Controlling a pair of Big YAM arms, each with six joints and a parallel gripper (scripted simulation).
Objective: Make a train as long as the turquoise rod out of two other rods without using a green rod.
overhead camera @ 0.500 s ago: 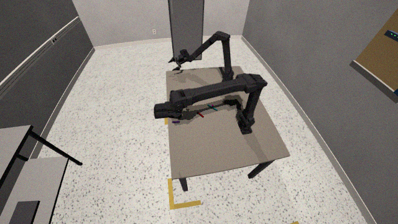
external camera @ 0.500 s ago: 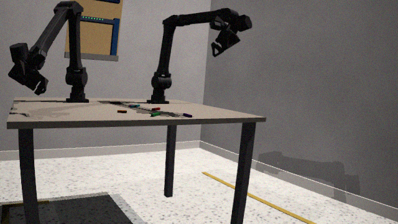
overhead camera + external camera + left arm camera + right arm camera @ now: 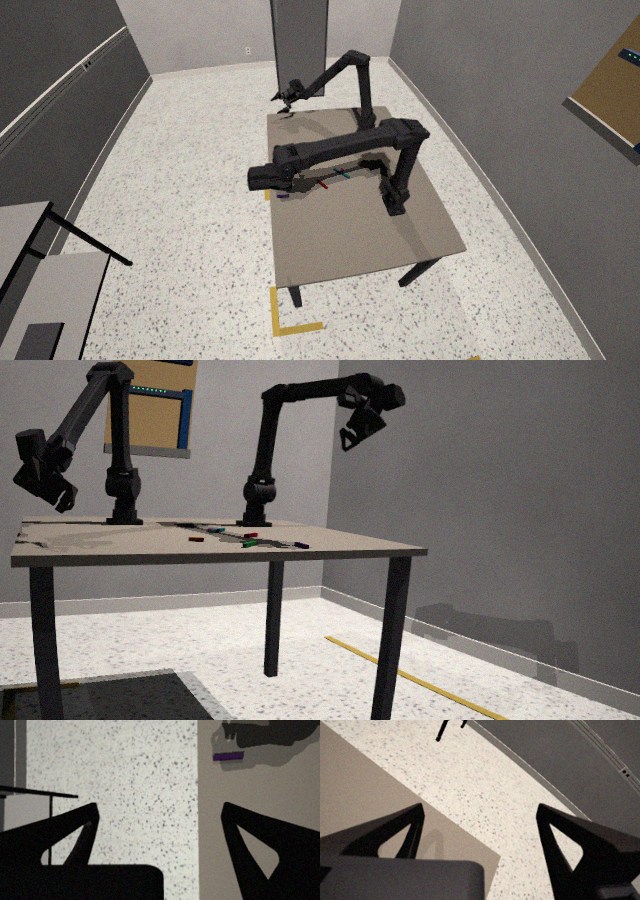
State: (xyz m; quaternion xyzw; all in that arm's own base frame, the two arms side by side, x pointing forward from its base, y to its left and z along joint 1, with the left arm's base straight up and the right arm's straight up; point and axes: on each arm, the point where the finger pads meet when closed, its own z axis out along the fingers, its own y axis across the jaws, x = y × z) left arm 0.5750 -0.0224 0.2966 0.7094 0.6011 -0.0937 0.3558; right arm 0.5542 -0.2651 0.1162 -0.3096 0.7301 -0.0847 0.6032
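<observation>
The left hand (image 3: 346, 440) (image 3: 160, 809), its fingers wide apart with nothing between them, hangs high over the table edge; in its wrist view the purple square-sided rod (image 3: 283, 196) (image 3: 301, 545) (image 3: 228, 756) lies flat at upper right, on the brown surface (image 3: 350, 235) (image 3: 350, 547) (image 3: 257, 840) (image 3: 360, 780). That rod seems the likely first pick: come in above its middle, turn the fingers across its length, then lower straight down and keep it level. Farther out, right of it in the top view, lie the red rod (image 3: 322, 184) (image 3: 251, 535) and the turquoise rod (image 3: 342, 173) (image 3: 218, 530). The orange rod (image 3: 196, 539), lower left of the turquoise one in the exterior view, should complete the length; avoid nudging the green rod (image 3: 250, 544) between it and the purple. The right hand (image 3: 278, 104) (image 3: 65, 505) (image 3: 480, 809), also spread and unloaded, waits at the exterior view's far left.
</observation>
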